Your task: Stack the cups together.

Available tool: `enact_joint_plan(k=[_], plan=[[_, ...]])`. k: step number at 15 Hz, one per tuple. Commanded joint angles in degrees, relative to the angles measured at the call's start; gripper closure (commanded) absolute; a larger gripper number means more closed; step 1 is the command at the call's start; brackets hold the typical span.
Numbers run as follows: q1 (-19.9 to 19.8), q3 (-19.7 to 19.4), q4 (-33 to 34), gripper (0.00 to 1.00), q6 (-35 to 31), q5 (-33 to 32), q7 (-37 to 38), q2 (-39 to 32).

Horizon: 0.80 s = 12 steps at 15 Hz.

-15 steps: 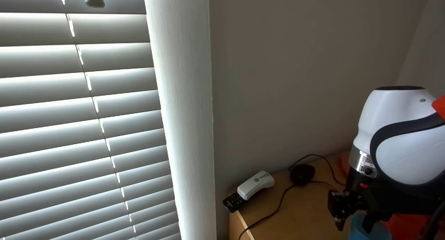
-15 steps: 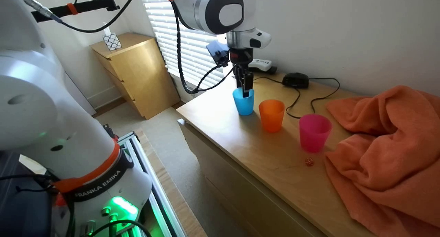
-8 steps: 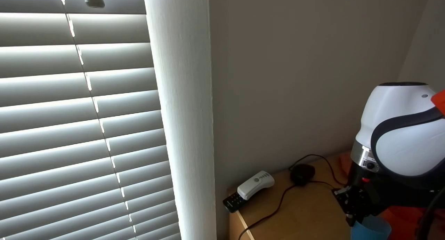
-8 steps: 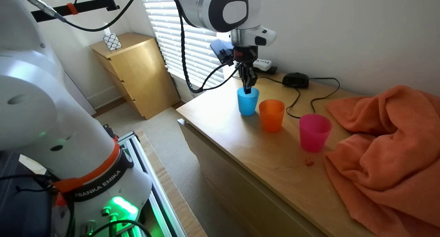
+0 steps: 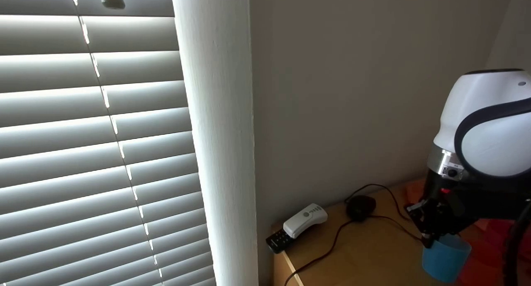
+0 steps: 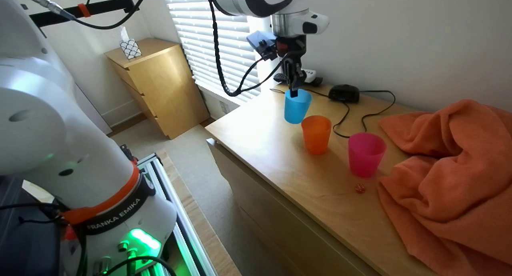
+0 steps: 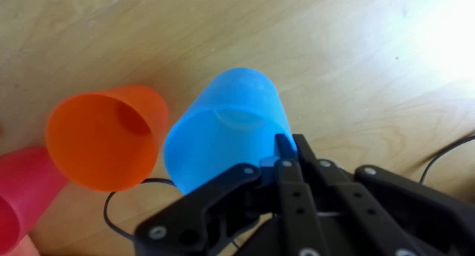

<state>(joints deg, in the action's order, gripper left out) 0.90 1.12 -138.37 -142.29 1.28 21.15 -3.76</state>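
Blue cup [image 6: 297,110] in gripper [image 7: 291,141]; its inner floor [image 7: 239,118] in wrist view alone

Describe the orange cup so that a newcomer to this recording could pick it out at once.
In an exterior view, find the wooden top where a cloth lies heaped at the picture's right. Left of the cloth, the orange cup stands between the pink cup and the blue cup, which the jaws hold. It alone of these cups is orange.

Three cups [image 6: 316,136], one die [image 6: 360,188]
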Motion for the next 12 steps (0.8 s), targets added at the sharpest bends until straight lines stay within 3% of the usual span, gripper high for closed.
enact_joint_plan(k=[1,6,12], plan=[[-0.1,-0.8,-2.6,0.99,3.8,-3.7,2.0,9.0],[-3.1,0.0,-3.7,0.99,6.1,-10.4,6.4,16.9],[-6.7,0.9,-3.8,0.99,10.4,-14.1,13.5,16.3]])
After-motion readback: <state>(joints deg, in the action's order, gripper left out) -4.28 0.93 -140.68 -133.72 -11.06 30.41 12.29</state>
